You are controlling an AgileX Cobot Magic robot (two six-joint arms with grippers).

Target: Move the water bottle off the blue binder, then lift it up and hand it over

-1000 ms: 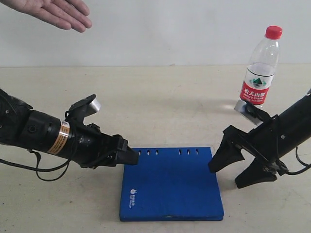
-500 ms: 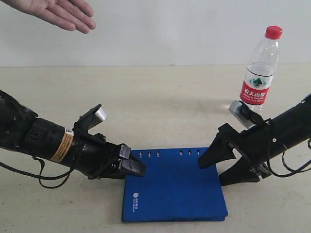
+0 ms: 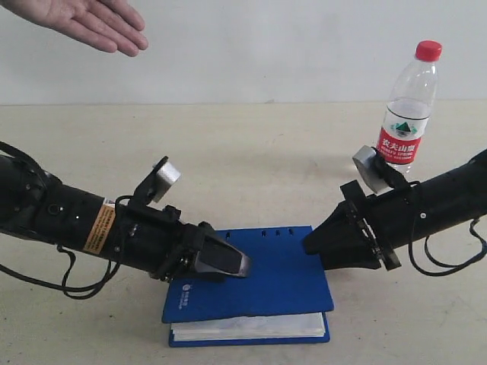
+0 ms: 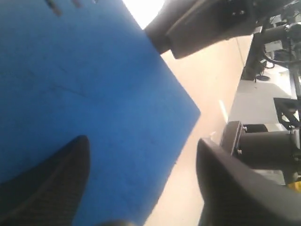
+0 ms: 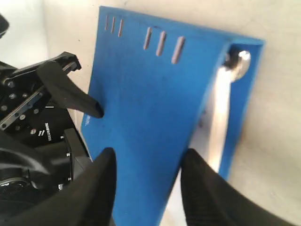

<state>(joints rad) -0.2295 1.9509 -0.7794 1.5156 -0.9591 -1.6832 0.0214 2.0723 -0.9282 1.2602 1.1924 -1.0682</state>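
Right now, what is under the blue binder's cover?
On the blue binder, white pages show along the near edge beneath the cover. Further in, the cover hides everything.

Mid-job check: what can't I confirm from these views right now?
Whether the right gripper clamps the blue binder or only straddles it: right wrist view too oblique, exterior shows one dark mass.
Left gripper contact with the binder: left wrist view blurred.
Water bottle base: partly behind the right arm, exterior view.
Person's hand: cut off by exterior view's top edge.
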